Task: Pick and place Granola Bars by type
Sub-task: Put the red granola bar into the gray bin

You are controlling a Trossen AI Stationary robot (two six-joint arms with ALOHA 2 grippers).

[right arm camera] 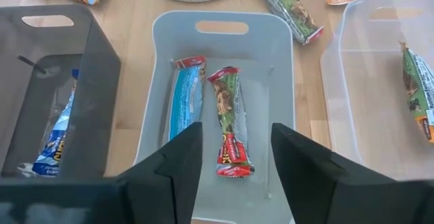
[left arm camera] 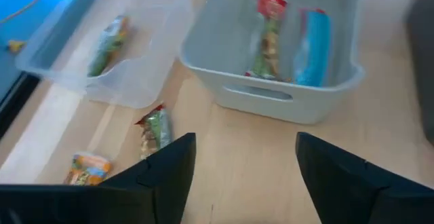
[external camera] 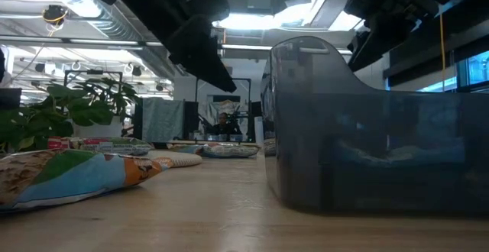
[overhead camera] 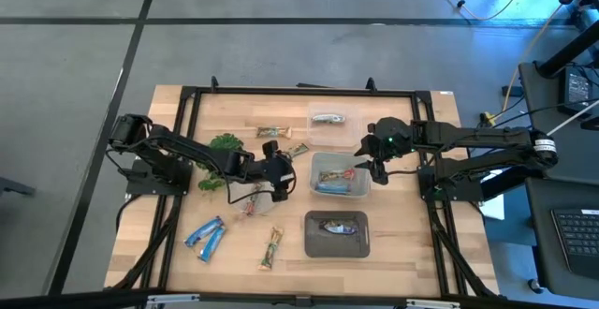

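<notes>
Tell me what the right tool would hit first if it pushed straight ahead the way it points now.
Most likely the red-ended bar lying in the light grey bin, directly beyond the right tool; the blue bar lies just beside that line. Depth is hard to judge.

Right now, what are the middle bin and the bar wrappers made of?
The light grey bin looks like matte moulded plastic: smooth walls and a cut-out handle. The red-topped bar and blue bar inside it seem wrapped in shiny plastic film, since their wrappers crinkle and glint.
</notes>
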